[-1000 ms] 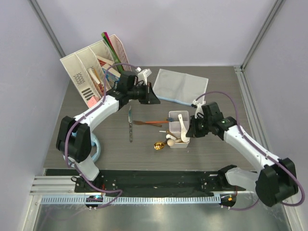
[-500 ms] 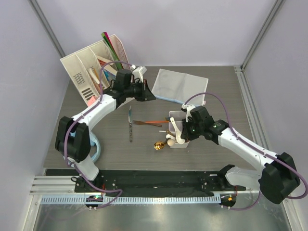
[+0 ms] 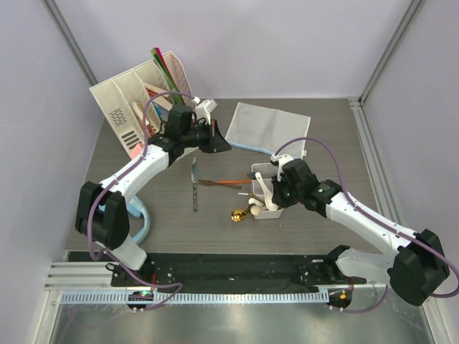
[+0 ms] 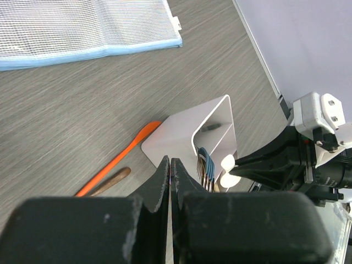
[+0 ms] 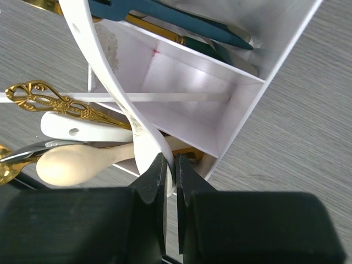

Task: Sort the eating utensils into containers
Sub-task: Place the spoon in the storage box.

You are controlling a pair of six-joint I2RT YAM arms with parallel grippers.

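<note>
**White spoon pinched at the box**

From above, my right gripper (image 3: 276, 193) sits at the box (image 3: 262, 174), pinching a white spoon (image 3: 262, 188). A knife (image 3: 193, 185) and an orange-handled piece (image 3: 222, 184) lie on the table to its left, and a gold spoon sticks out of the box. My left gripper (image 3: 215, 140) is well apart, and its jaws are hard to make out here.

My left wrist camera shows my left jaws pressed together with nothing between them.

My right wrist camera shows my right jaws nearly closed on the rim of the spoon's bowl. It looks like glazed ceramic, so I judge it stiff, slick and easily chipped, and I would set it down rather than drop it. The handle's end is cut off, so I cannot tell which compartment it will enter.
</note>
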